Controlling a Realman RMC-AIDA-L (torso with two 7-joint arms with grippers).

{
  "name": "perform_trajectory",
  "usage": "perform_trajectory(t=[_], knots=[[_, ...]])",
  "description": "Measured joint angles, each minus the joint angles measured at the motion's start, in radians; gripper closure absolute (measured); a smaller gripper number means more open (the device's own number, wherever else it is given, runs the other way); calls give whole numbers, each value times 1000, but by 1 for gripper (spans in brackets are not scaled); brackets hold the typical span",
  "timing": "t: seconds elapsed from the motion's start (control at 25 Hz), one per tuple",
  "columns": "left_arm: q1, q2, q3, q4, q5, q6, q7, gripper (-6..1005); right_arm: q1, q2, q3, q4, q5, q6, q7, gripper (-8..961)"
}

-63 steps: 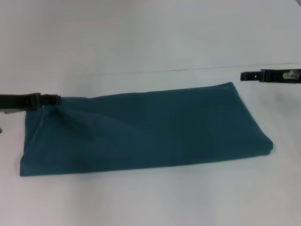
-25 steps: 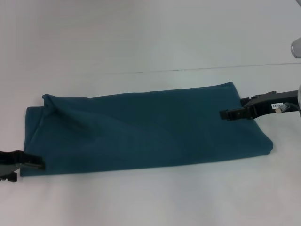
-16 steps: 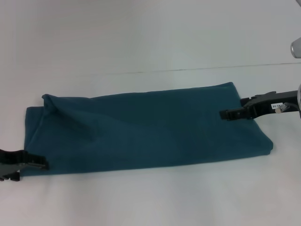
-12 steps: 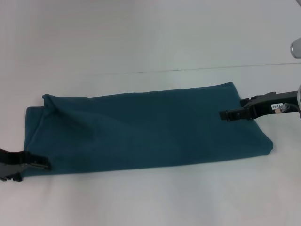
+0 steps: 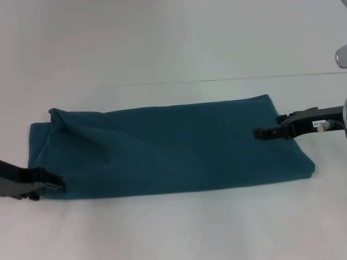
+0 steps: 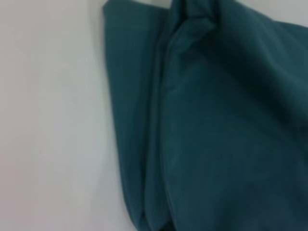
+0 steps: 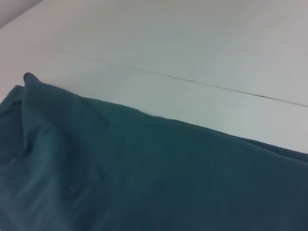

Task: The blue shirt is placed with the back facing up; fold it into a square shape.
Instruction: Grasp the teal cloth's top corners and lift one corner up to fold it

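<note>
The blue shirt [image 5: 173, 149] lies on the white table as a long folded band, plain side up, running left to right. Its far left corner is bunched into a small peak [image 5: 54, 112]. My left gripper [image 5: 54, 186] reaches in from the left edge of the head view and sits over the shirt's near left corner. My right gripper [image 5: 259, 132] reaches in from the right and sits over the shirt's right end. The left wrist view shows layered folds of the cloth [image 6: 226, 134]. The right wrist view shows the shirt's flat top and far edge [image 7: 120, 173].
The white table [image 5: 173, 43] has a thin dark seam [image 5: 217, 80] running across it behind the shirt. Bare table lies in front of the shirt [image 5: 179, 227] and beyond it.
My left gripper has moved toward the near side, from over the shirt's far left corner to its near left corner. My right gripper has moved from beside the shirt to over its right end, and the shirt has stayed put.
</note>
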Motion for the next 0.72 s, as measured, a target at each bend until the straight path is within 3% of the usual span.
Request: perform_trajectory(t=[0.4, 0.72], knots=[[-21, -10, 1, -9, -3, -24, 18, 578, -1, 0, 2, 0, 4, -8, 1, 36], [-15, -24, 10, -10, -3, -38, 65, 729, -14, 0, 10, -6, 31, -33, 1, 36]])
